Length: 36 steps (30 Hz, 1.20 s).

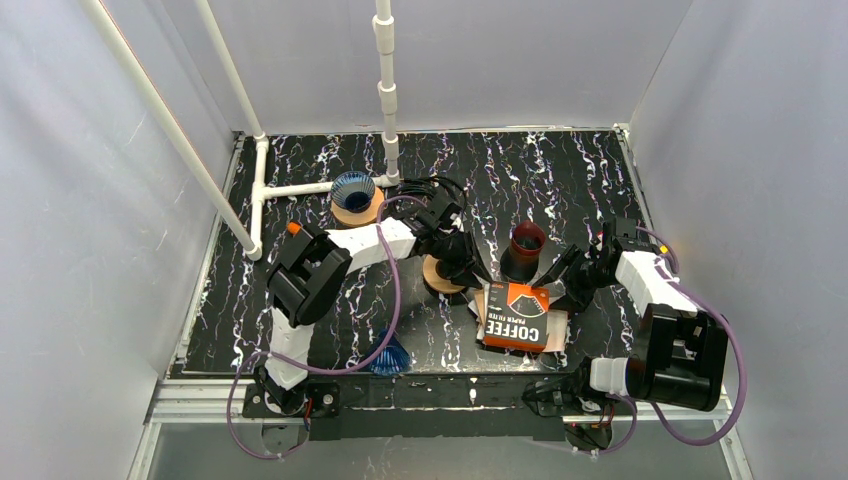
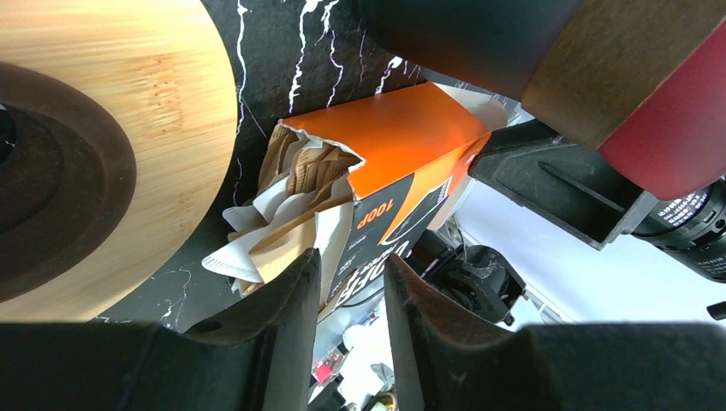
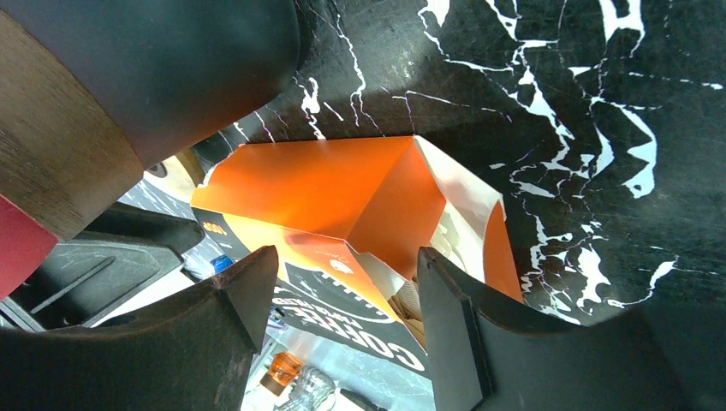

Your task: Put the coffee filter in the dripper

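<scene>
An orange and black coffee filter box (image 1: 516, 315) lies flat on the marble table, its open end to the left. Brown and white paper filters (image 2: 282, 214) spill from that end. A red-topped cup with a dark body stands just behind the box. My left gripper (image 1: 468, 268) is open at the box's open end, its fingertips (image 2: 304, 274) close to the filters, with nothing held. My right gripper (image 1: 574, 277) is at the box's right end (image 3: 325, 184), with the cup's dark body (image 3: 154, 60) on its left.
A round wooden stand (image 1: 440, 276) sits right under the left wrist and fills the left of its view (image 2: 111, 128). A blue dripper on a wooden base (image 1: 353, 196) stands at the back by white pipes (image 1: 386, 90). Another blue ribbed piece (image 1: 390, 355) lies near the front edge.
</scene>
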Motion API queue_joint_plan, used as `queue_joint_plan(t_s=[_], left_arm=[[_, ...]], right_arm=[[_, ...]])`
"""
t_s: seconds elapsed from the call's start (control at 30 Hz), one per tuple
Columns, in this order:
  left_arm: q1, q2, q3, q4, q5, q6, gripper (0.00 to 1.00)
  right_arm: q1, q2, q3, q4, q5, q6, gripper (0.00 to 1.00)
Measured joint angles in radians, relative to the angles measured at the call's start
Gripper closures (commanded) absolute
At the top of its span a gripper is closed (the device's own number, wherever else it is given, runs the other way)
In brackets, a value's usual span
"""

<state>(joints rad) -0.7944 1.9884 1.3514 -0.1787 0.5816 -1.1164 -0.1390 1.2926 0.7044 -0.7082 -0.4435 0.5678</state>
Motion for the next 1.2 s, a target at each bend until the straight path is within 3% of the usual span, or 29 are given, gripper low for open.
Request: queue_joint_plan(t_s=[0.6, 0.8, 1.0, 1.2], left_arm=[[-0.002, 0.053, 0.004, -0.009, 0.006, -0.011, 0.69], [-0.006, 0.055, 0.023, -0.008, 0.005, -0.019, 0.77], [-0.007, 0.077, 0.03, -0.005, 0.006, -0.029, 1.0], [-0.007, 0.084, 0.032, -0.008, 0.002, -0.026, 1.0]], right_arm=[[0.0, 0.012, 0.0, 0.005, 0.0, 0.0, 0.31], [0.0, 0.025, 0.0, 0.005, 0.0, 0.0, 0.31], [0.0, 0.03, 0.0, 0.005, 0.0, -0.001, 0.31], [0.0, 0.03, 0.0, 0.005, 0.0, -0.004, 0.31]])
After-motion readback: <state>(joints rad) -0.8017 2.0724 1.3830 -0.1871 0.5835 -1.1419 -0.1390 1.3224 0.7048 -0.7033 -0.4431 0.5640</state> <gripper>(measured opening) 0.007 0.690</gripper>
